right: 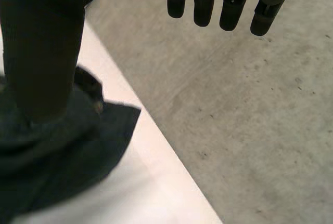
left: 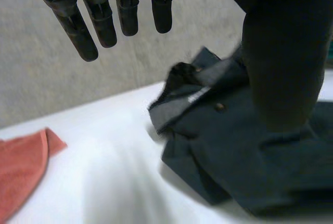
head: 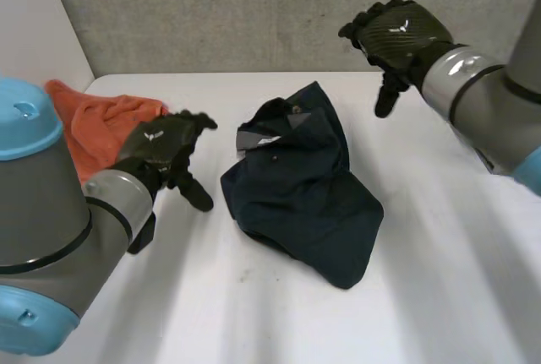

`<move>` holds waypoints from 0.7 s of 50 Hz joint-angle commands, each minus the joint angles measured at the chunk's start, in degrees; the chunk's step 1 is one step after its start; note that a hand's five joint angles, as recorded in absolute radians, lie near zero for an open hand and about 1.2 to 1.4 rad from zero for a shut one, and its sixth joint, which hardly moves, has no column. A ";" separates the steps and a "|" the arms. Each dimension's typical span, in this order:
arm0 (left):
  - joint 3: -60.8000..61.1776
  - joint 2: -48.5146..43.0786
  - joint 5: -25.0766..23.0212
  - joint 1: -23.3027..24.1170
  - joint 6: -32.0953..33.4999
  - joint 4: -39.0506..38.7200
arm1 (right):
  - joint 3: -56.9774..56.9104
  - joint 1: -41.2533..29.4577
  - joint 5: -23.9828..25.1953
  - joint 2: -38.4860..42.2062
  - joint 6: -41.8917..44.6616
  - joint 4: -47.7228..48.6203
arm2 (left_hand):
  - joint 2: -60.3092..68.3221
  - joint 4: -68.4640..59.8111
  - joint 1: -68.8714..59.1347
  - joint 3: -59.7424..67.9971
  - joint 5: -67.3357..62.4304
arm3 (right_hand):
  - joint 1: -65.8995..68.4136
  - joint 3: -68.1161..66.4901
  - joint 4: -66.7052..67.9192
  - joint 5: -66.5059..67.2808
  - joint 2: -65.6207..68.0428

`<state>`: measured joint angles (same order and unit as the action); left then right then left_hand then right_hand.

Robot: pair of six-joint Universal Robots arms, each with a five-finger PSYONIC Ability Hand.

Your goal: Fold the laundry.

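The navy garment (head: pixel 304 187) lies in a crumpled heap on the white surface (head: pixel 439 288). It is bunched and partly doubled over itself, with a grey inner band and a small button showing at its far end. No edge is squared up and nothing is flattened, so I judge the folding has not properly begun; the step in hand looks like the approach to a first grasp.

The left hand (head: pixel 161 149) hovers just beside the garment's left edge, clear of the cloth, with its fingers relaxed and spread and the thumb apart. It holds nothing. The right hand (head: pixel 397 35) hangs raised beyond the garment's far right corner, well apart from it, fingers straight and likewise empty. An orange cloth (head: pixel 93 123) lies further left of the garment, past the left hand.

The next move probably calls for both hands to come down onto the heap, each pinching a single layer at an opposite edge. They would then draw the garment out flat before any fold. The overlapping layers make it easy to catch two thicknesses at once.
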<state>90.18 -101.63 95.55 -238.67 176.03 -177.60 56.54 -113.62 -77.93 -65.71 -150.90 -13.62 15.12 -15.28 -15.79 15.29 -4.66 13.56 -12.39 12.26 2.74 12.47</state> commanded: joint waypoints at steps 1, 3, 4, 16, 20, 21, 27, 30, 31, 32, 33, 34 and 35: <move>1.49 -3.92 1.04 4.18 -1.30 3.05 | 4.54 1.74 9.11 1.02 16.33 0.79 | 3.68 -3.52 -3.00 3.51 -4.13 | -3.56 2.39 -2.26 -2.74 -2.47; 1.84 -4.89 3.23 4.79 -3.49 2.96 | 5.95 1.56 11.48 1.37 20.90 1.40 | 3.68 -3.52 -3.00 3.51 -4.13 | -3.56 2.39 -2.26 -2.74 -2.47; 2.01 -5.06 4.20 4.80 -4.54 2.87 | 6.30 1.47 12.36 1.72 22.22 1.67 | 3.68 -3.52 -3.00 3.51 -4.13 | -2.65 1.48 -1.35 -1.83 -1.56; 5.70 -4.80 10.01 3.92 -10.79 2.08 | 5.25 0.51 20.19 16.12 37.60 13.09 | 4.18 -4.02 -3.50 4.01 -4.63 | 3.76 -4.92 5.05 4.57 4.84; 7.29 -3.49 10.01 3.83 -10.88 2.17 | 1.57 -0.20 19.58 22.36 46.12 13.80 | 4.02 -3.86 -3.34 3.85 -4.47 | 6.95 -8.12 8.24 7.77 8.03; 7.55 -3.40 9.92 3.83 -10.88 2.17 | 0.34 -0.28 19.23 24.64 49.53 13.71 | 4.01 -3.85 -3.34 3.84 -4.47 | 9.62 -10.79 10.91 10.44 10.70; 8.26 -3.57 9.75 3.83 -11.23 1.73 | -2.05 -1.07 20.36 26.60 53.26 13.62 | 4.01 -3.85 -3.33 3.84 -4.46 | 59.97 -61.14 61.26 60.79 61.05; 7.65 -3.83 9.31 4.09 -11.49 1.47 | -1.35 -3.09 20.72 23.97 49.40 13.97 | 4.01 -3.85 -3.34 3.84 -4.47 | 66.44 -67.61 67.74 67.26 67.53; 7.38 -3.92 9.13 4.18 -11.76 1.46 | -1.08 -3.71 20.98 22.74 47.56 14.06 | 4.01 -3.85 -3.34 3.84 -4.47 | 66.44 -67.61 67.74 67.26 67.53; 7.12 -4.10 8.69 4.09 -12.02 1.46 | -0.73 -4.06 21.07 21.25 45.37 14.15 | 4.01 -3.85 -3.34 3.84 -4.47 | 66.44 -67.61 67.74 67.26 67.53; 6.59 -4.45 7.73 4.18 -12.98 1.29 | -0.03 -4.59 21.16 17.58 40.65 14.32 | 4.35 -4.19 -3.67 4.18 -4.80 | 66.44 -67.61 67.74 67.26 67.53; 6.06 -4.80 7.11 4.27 -13.68 1.29 | 0.50 -4.59 21.07 15.63 38.08 14.67 | 4.52 -4.36 -3.84 4.35 -4.97 | 66.44 -67.61 67.74 67.26 67.53; 5.54 -5.15 6.59 4.35 -14.39 1.20 | 1.03 -4.59 20.90 13.87 35.61 15.11 | 4.69 -4.52 -4.01 4.52 -5.14 | 66.44 -67.61 67.74 67.26 67.53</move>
<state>98.03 -105.38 104.73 -234.74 164.35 -175.98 55.07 -116.28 -57.35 -41.81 -101.58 0.42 15.50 -15.30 -15.92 15.29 -5.39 62.45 -66.07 68.36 53.42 67.49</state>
